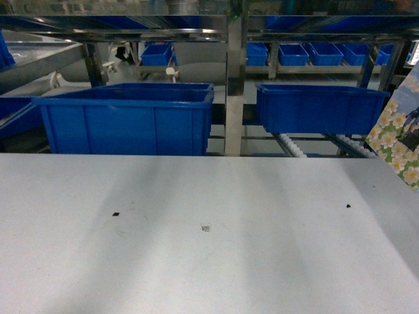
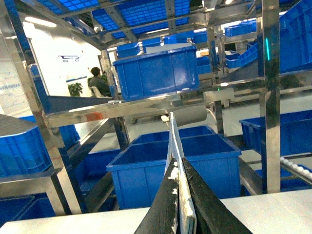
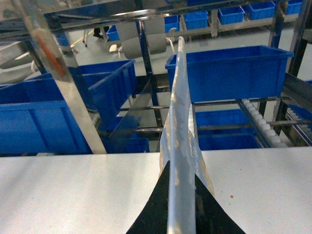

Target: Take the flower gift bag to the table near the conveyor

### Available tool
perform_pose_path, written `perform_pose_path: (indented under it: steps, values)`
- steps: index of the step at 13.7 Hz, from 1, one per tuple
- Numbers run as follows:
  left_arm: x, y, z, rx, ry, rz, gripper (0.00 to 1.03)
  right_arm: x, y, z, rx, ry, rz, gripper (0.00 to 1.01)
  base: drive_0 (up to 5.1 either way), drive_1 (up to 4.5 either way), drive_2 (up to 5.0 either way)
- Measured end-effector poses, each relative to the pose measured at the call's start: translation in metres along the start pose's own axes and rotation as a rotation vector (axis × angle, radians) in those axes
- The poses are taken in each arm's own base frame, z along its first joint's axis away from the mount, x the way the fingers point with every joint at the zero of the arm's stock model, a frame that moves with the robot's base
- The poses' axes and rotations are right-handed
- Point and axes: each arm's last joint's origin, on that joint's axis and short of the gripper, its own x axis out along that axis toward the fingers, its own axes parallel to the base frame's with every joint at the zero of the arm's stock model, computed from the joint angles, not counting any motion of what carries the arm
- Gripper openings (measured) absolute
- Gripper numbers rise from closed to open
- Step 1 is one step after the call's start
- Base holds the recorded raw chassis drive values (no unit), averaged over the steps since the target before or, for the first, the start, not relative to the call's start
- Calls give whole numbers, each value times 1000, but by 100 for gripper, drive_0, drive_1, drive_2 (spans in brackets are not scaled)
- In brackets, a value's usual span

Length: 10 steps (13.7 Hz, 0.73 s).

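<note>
While the flower gift bag [image 1: 400, 131] is hanging at the far right edge of the head view, above the right end of the bench [image 1: 196, 261] and not visibly touching it, the step in hand appears to be bringing it over the white top and setting it down. Both grippers seem to be carrying it: the right gripper [image 3: 181, 190] is showing its jaws closed on a thin upright edge of the bag, and the left gripper [image 2: 179, 195] is likewise pinching a thin white sheet edge, which I am judging to be the same bag, though that is not certain. Doing this well is calling for moving both arms together so the paper is not being twisted or torn, keeping the bag upright, and lowering it until its base is resting flat, near the conveyor [image 1: 294, 145] rollers behind the bench and clear of the blue bins [image 1: 124, 119], before either pair of jaws is loosening
</note>
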Motion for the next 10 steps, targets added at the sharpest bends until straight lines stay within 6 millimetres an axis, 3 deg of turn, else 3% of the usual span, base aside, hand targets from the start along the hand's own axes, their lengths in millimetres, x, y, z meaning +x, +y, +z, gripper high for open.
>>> perform_pose_path:
  steps: [4,6,10]
  values:
    - [0,0,0,0,0,0,2,35,-38,-33,114,128,-16,2,0,0,0]
    - [0,0,0,0,0,0,2,48,-46,-35,130,143,16,2,0,0,0]
    - [0,0,0,0,1,0,2,60,-52,-65,154,258,56,2,0,0,0]
